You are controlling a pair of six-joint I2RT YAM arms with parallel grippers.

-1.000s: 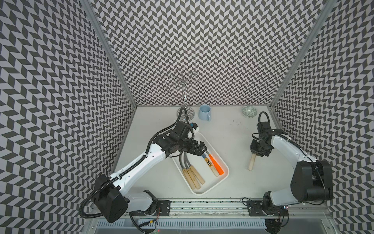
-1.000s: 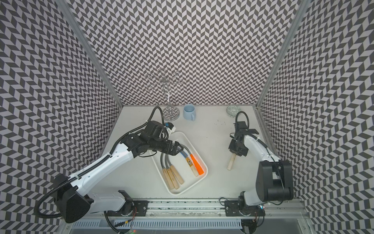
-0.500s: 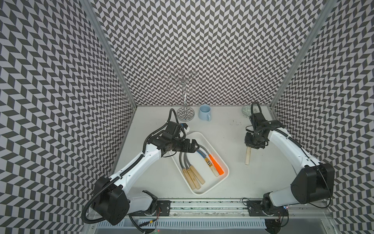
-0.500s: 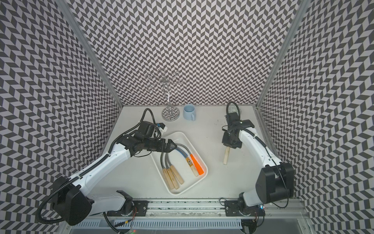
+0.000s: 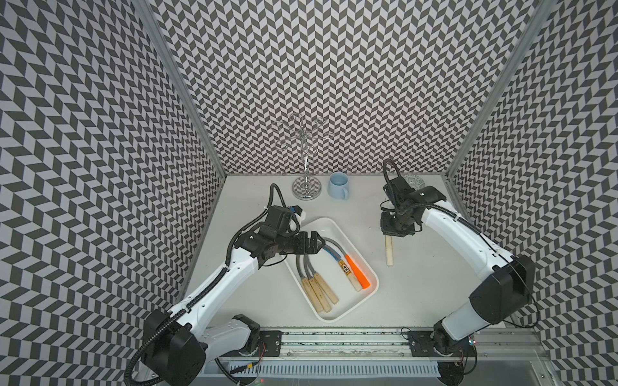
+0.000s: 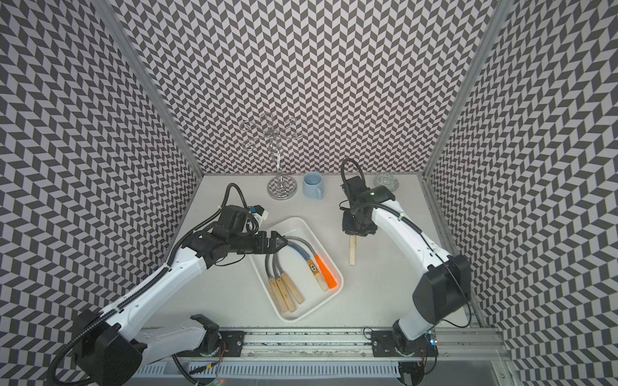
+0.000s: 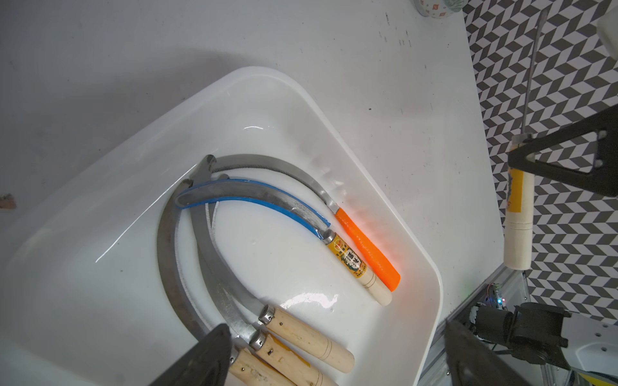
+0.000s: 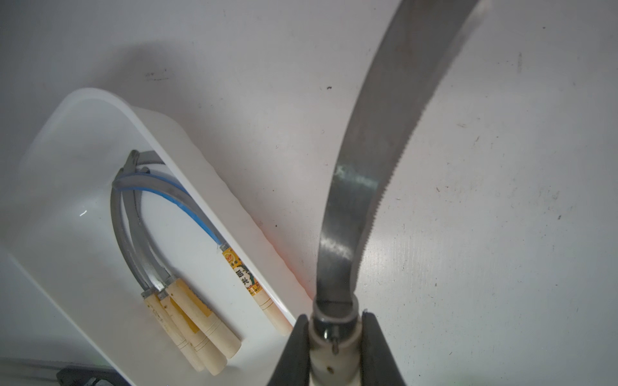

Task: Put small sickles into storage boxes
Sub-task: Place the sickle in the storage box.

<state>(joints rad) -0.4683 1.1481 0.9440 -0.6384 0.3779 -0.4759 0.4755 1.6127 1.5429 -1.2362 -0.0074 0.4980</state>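
Note:
The white storage box [image 5: 349,302] [image 6: 314,300] lies mid-table holding several small sickles: three with pale wooden handles [image 5: 317,294], one with a yellow label [image 5: 347,272] and an orange-handled one [image 5: 357,275] [image 7: 368,247]. My left gripper [image 5: 317,243] [image 6: 282,243] [image 7: 334,331] hangs open above the box's far end, over the blades, with nothing between its fingers. To the right of the box, my right gripper [image 5: 391,232] [image 6: 356,232] [image 8: 334,337] is shut on the top of another sickle's wooden handle [image 5: 388,250] [image 6: 352,250]. Its serrated blade [image 8: 371,173] runs toward the wrist camera, above the table.
Along the back wall stand a chrome wire stand [image 5: 306,190], a light blue mug [image 5: 337,185] and a small patterned bowl [image 5: 413,182]. Patterned walls close in three sides. The arms' mounting rail [image 5: 334,337] runs along the front edge.
My right gripper has carried its sickle leftward, closer to the box. The left gripper has drawn back slightly to the left and stayed open.

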